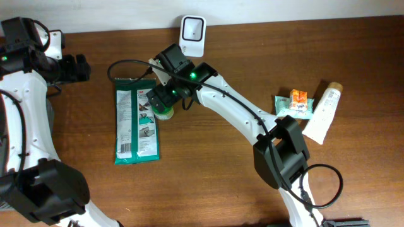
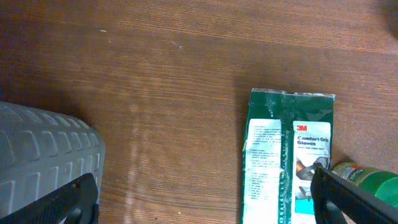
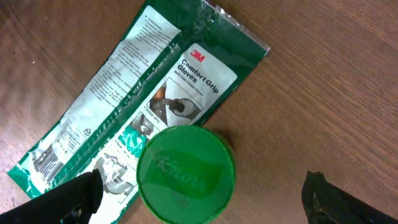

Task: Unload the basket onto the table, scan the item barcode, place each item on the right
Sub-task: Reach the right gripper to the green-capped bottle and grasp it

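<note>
The right hand [image 3: 200, 198] hangs with its fingers spread wide and holds nothing. Directly beneath it stands a round jar with a green plastic "Knorr" lid [image 3: 185, 173], framed between the two fingertips but apart from both. Under and beside the jar lies a flat green-and-white plastic packet of "Comfort Grip Gloves" [image 3: 124, 106]. The jar sits at the packet's edge, and I cannot tell whether its base rests on the packet or on the brown wooden bench [image 1: 208, 170].

Just past the hand, at the bench's far edge, stands a small white barcode scanner [image 1: 192, 33], with nothing in front of it. Well away, back along the arm, lie a teal-and-orange snack packet [image 1: 294, 104] and a white tube [image 1: 323, 113]. On the other side the left hand [image 2: 208, 196] hovers empty over bare wood, fingers wide, with the glove packet ahead of it.

As I judge it, no scan is under way. The jar looks like the item. It has yet to be gripped, lifted and turned to the scanner. No barcode on it shows.
</note>
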Tool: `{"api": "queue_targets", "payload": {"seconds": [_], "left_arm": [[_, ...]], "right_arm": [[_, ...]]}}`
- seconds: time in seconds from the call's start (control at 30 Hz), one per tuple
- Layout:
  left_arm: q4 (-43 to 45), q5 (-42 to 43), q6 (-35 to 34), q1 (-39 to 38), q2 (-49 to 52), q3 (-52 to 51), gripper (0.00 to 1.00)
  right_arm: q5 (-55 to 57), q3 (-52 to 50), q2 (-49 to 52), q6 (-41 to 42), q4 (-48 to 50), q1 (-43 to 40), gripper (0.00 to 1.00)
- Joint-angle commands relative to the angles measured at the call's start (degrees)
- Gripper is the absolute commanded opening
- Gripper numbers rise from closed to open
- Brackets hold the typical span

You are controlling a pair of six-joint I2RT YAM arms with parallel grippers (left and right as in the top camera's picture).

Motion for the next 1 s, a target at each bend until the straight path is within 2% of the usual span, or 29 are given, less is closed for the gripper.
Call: {"api": "queue_targets", "payload": {"seconds": [0.0, 0.83, 0.97], "left_arm": [[0.11, 0.66, 0.94, 0.31, 0.35, 0.35, 0.99], [0.11, 0.66, 0.94, 0.31, 0.35, 0.35, 0.99], [0.11, 0.66, 0.94, 0.31, 0.35, 0.35, 0.99]], "right_arm": [[0.52, -0.42, 2.29, -0.42, 1.05, 1.38, 0.98], [2.89, -0.68, 7.39, -2.12, 2.21, 1.99, 1.0], [2.91, -0.66, 7.45, -2.12, 2.27, 1.95, 0.89]]}}
